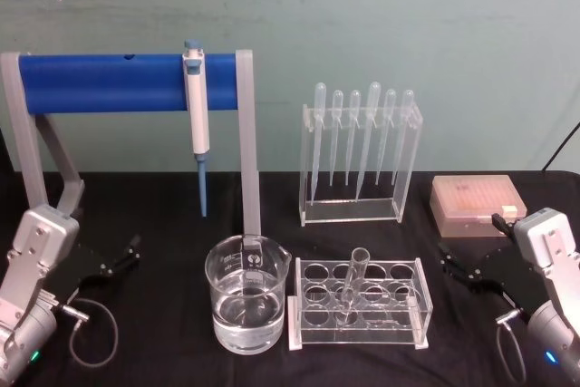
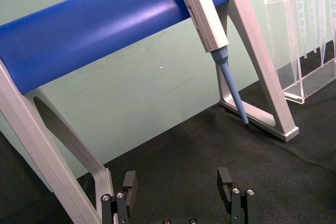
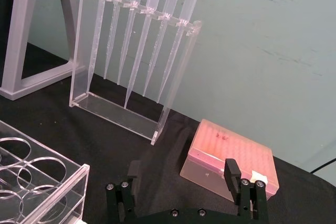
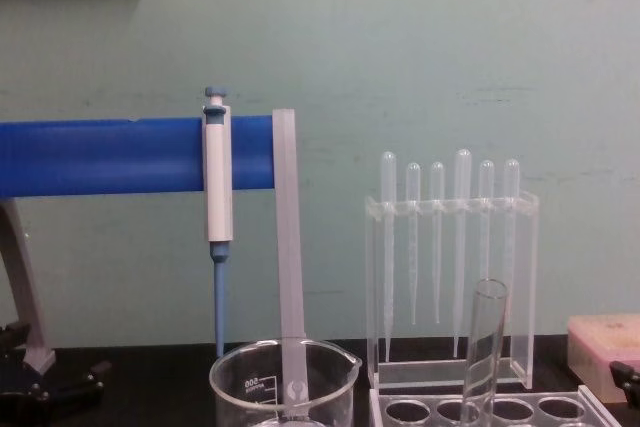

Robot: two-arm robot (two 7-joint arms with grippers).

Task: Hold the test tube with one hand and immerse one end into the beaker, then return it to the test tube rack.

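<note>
test tube (image 1: 354, 278): leaning in rack (image 1: 412, 322), beside beaker (image 1: 246, 314).
left gripper (image 2: 177, 178): mine, wide open, empty, parked.
right gripper (image 3: 183, 167): same.
progress: none; grasp, dip and return all pending.

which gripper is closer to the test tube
Right. The right gripper sits just right of the rack holding the test tube; the left gripper is farther, left of the beaker.

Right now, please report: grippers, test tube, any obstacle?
Left gripper open, low at table's left. Right gripper open, low at right. Test tube tilted in rack, untouched; beaker with liquid just left of rack. Nothing between right gripper and tube.
</note>
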